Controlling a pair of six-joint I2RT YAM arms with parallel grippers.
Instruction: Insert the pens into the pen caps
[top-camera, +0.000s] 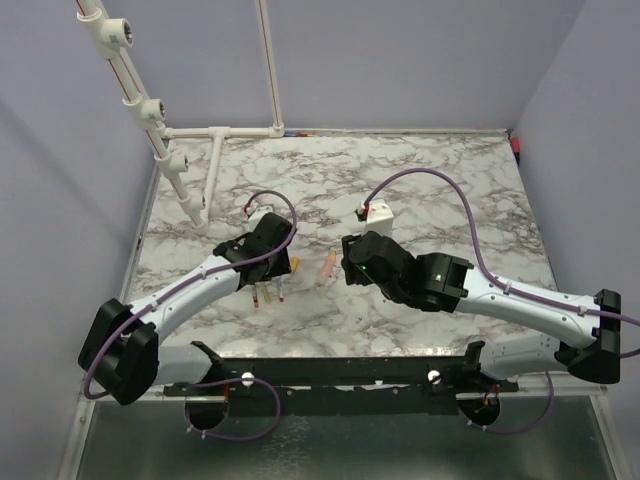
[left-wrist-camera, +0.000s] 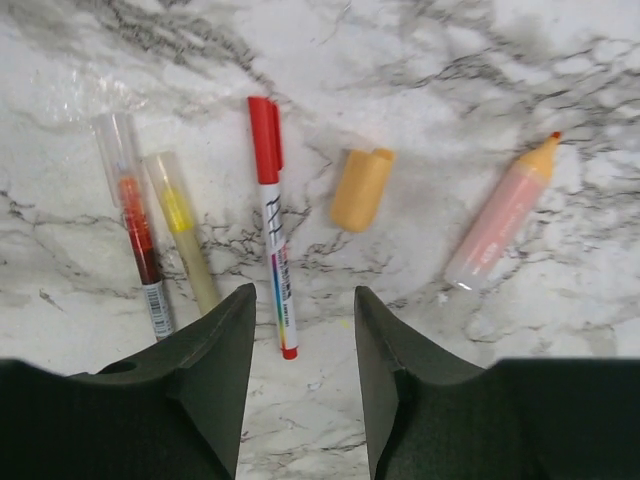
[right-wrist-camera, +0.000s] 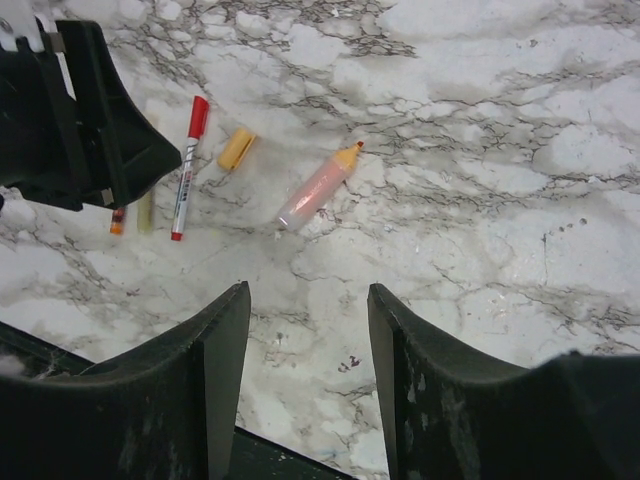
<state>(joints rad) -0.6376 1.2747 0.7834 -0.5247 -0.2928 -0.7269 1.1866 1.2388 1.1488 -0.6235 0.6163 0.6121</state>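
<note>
On the marble table lie several pens. A white pen with a red cap lies just ahead of my left gripper, which is open and holds nothing. Left of it lie a red pen and a yellow pen, both under clear caps. A loose yellow-orange pen cap lies to the right. Further right lies an uncapped salmon-pink pen with an orange tip. My right gripper is open and empty, hovering short of the pink pen. The cap lies between the two grippers.
A white pipe frame stands at the back left. A small white camera housing sits on my right gripper. My left gripper is off to the left of it. Purple walls surround the table; the dark front rail runs along the near edge.
</note>
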